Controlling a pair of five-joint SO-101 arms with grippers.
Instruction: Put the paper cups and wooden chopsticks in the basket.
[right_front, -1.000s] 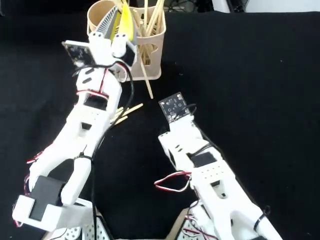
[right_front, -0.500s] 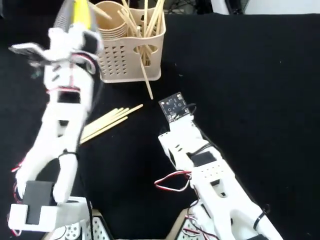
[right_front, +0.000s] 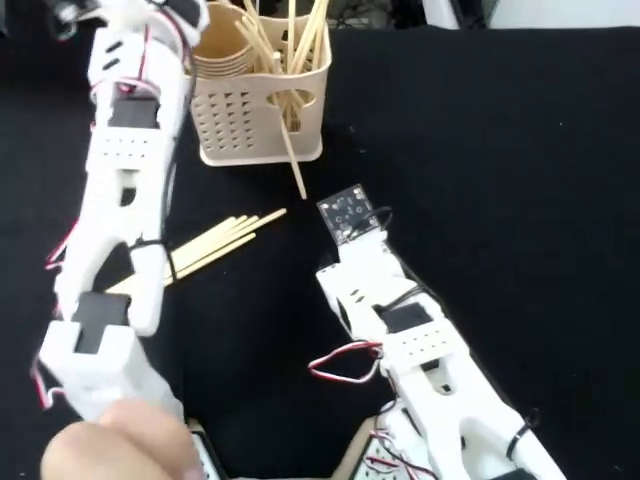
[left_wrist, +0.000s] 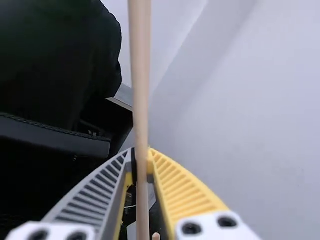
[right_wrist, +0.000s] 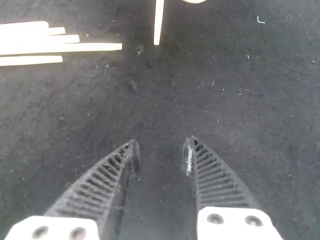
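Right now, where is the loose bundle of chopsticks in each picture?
High view: bundle on the table below the basket.
Left wrist view: another, single chopstick, clamped in the left gripper.
Right wrist view: bundle beyond the open right gripper.
Shared landmark: the slanted chopstick beside the bundle.

Your left gripper (left_wrist: 140, 166) has its grey and yellow fingers (left_wrist: 176, 186) pinched tight on one wooden chopstick (left_wrist: 139, 75), which runs straight out past the tips. Behind it there's a white wall (left_wrist: 250, 100) and a dark bulky shape (left_wrist: 50, 75).
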